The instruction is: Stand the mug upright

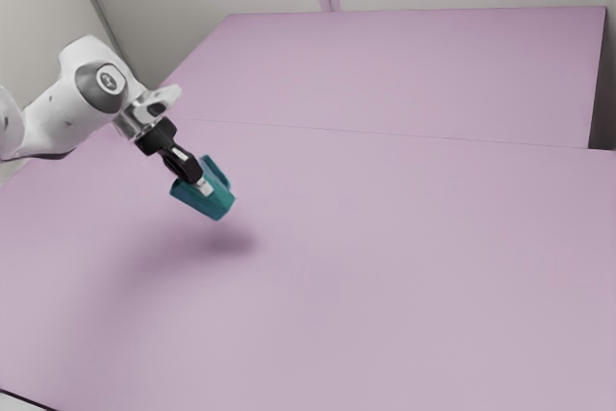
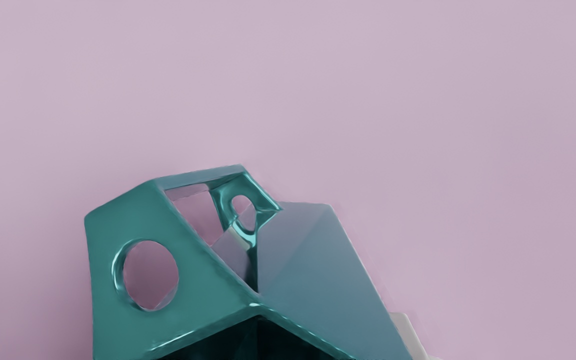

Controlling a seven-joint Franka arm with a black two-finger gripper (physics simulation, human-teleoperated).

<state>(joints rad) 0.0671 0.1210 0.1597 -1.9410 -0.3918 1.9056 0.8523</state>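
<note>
- I have the teal, glossy, hard-edged mug (image 1: 217, 203) up in the air, above the smooth pale-pink surface (image 1: 404, 238); its soft grey shadow (image 1: 229, 244) falls apart from it, towards 5 o'clock in the exterior view.
- My black two-finger pincer (image 1: 200, 184) looks to be pinching the mug by its body. A pale fingertip (image 2: 408, 336) lies along the outer wall in the wrist view; the opposite contact is hidden, so I judge the grip from the mug hanging clear.
- From the pincer's black housing, the mug lies towards 4 or 5 o'clock in the exterior view, right at the fingertips.
- What matters most is the long axis: it slants, with the mouth (image 2: 258, 342) turned back towards my hand, about 10 o'clock in the exterior view, and the base out towards 4 o'clock.
- The angular teal handle (image 2: 105, 230) sticks out from the body towards 1 o'clock in the exterior view, clear of the fingers.
- So the mug isn't upright as it hangs. I'd judge that I need to tip my wrist until the base faces straight down, then lower it flat. Landing on the base's edge could topple it or twist it in my grip.
</note>
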